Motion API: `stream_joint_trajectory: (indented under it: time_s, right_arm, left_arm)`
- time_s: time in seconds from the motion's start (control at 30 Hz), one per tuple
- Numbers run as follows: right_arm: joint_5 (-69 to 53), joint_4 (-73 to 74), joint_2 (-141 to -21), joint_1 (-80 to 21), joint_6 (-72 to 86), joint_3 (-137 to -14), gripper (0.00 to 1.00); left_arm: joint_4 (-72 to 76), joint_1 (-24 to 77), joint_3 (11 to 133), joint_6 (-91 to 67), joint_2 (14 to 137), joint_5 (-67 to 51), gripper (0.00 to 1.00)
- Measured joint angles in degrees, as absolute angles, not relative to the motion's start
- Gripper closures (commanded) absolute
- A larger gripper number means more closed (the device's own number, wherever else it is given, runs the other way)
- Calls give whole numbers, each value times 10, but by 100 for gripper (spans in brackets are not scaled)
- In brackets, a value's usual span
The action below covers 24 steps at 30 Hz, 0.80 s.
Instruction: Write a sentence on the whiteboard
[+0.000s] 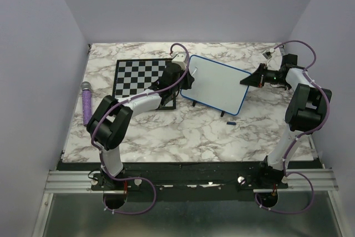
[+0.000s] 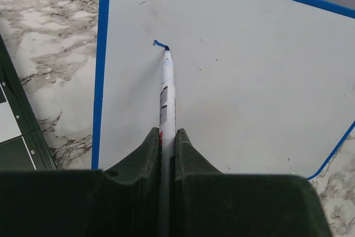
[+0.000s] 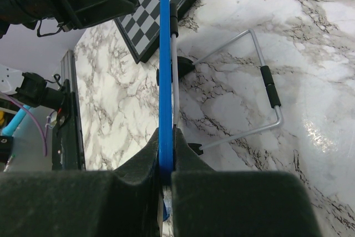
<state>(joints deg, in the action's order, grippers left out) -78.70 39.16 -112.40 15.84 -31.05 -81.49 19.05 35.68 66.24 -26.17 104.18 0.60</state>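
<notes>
Top external view: the whiteboard stood propped at a slant just off the middle of the table, toward 1 o'clock.
Whiteboard look: white face, blue frame with rounded corners, small black feet. In the right wrist view a grey wire stand with a black sleeve spread out behind it.
Writing: only one short blue stroke, at about 10 o'clock on the face, close to the left frame.
Marker: white barrel, blue tip touching the end of that stroke.
My left claw: closed tight on the marker, over the board's 9 o'clock side.
My right claw: clamped on the board's blue frame at its 3 o'clock edge, which ran edge-on between my fingers.
Chessboard: black and white, flat at 10 o'clock; I could not tell whether it touched the whiteboard.
Blue piece: small and loose, at 5 o'clock of the whiteboard, near its corner.
Purple-handled tool: lay along the table's 9 o'clock edge, grey head toward 12.
Table surface: white marble pattern with grey veins.
Room: plain pale walls closed in three sides, and a metal rail ran along the 6 o'clock edge.
</notes>
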Motion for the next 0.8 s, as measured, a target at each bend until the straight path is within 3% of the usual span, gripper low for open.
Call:
stream_joint_trajectory:
  time_s: [0.8]
  right_arm:
    - [-787, 392, -1124, 159, -311, -815, 99]
  left_arm:
    - [192, 357, 662, -265, 1043, -39, 100]
